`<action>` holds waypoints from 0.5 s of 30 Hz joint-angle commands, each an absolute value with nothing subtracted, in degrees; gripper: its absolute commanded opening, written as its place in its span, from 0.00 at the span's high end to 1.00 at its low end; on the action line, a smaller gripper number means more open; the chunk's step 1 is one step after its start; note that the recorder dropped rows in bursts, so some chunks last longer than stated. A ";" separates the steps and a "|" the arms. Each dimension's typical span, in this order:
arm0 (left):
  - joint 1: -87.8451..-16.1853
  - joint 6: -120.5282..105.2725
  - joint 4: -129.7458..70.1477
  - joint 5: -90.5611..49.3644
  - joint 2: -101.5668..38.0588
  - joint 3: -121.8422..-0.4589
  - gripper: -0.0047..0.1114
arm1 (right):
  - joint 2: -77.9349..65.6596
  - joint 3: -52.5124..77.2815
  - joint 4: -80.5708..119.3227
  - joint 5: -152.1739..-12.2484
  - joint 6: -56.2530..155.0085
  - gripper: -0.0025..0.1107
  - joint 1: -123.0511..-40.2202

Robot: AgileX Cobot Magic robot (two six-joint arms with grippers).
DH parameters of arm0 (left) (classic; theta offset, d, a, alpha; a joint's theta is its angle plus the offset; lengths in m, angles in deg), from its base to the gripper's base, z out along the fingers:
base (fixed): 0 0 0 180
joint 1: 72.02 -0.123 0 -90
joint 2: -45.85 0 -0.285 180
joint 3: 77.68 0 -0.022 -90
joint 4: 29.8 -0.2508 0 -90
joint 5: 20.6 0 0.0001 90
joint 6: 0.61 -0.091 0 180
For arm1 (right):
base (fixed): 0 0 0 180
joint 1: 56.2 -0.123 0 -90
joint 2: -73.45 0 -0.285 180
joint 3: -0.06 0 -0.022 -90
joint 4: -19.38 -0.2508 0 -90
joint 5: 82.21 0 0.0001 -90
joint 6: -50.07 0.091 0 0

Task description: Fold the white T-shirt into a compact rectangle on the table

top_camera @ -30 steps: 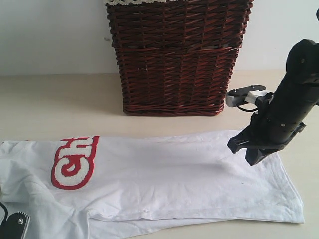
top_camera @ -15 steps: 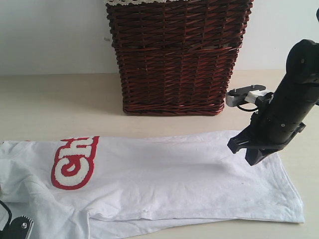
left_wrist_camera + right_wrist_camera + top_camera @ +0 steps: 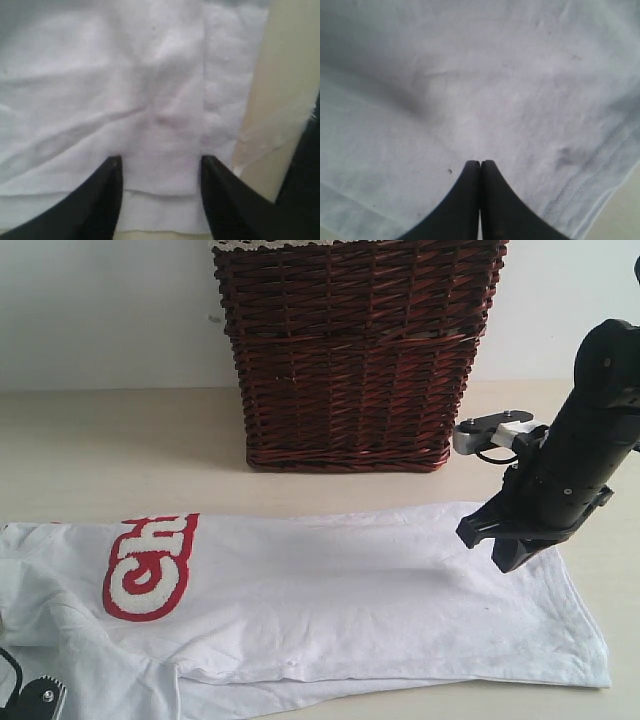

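Observation:
The white T-shirt [image 3: 330, 600] lies flat along the table [image 3: 120, 440], folded lengthwise, with red-outlined letters [image 3: 150, 565] at its left end. My right gripper [image 3: 505, 558] points down onto the shirt's right end. In the right wrist view it [image 3: 480, 164] is shut, its tips together with nothing between them, over plain white cloth [image 3: 470, 90]. My left gripper [image 3: 160, 162] is open, its fingers spread over layered edges of the shirt [image 3: 150, 90] beside bare table [image 3: 285, 75]. In the exterior view only a bit of the left arm [image 3: 35, 702] shows at the bottom left corner.
A tall dark wicker basket [image 3: 350, 350] with a lace-trimmed lining stands at the back of the table, behind the shirt's middle. Bare table lies to the basket's left and along the shirt's far side.
The visible part of the left arm has shifted slightly at the bottom left corner. The right arm and the shirt have not moved.

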State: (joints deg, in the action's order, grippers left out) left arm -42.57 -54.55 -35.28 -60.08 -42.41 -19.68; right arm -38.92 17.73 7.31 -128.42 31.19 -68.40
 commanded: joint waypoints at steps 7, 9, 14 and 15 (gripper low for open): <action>-42.18 -54.12 -35.81 -57.60 -43.45 -19.31 0.49 | -38.46 17.25 7.32 -128.31 30.77 0.98 -68.21; -42.18 -54.12 -36.44 -57.26 -43.98 -19.31 0.63 | -38.46 17.25 7.32 -128.31 30.77 0.98 -68.21; -42.18 -54.12 -36.80 -58.14 -43.98 -19.31 0.91 | -38.46 17.25 7.42 -128.08 30.77 0.98 -68.21; -42.18 -54.12 -36.80 -58.79 -43.98 -19.31 0.94 | -38.46 17.25 7.42 -128.08 30.77 0.98 -68.21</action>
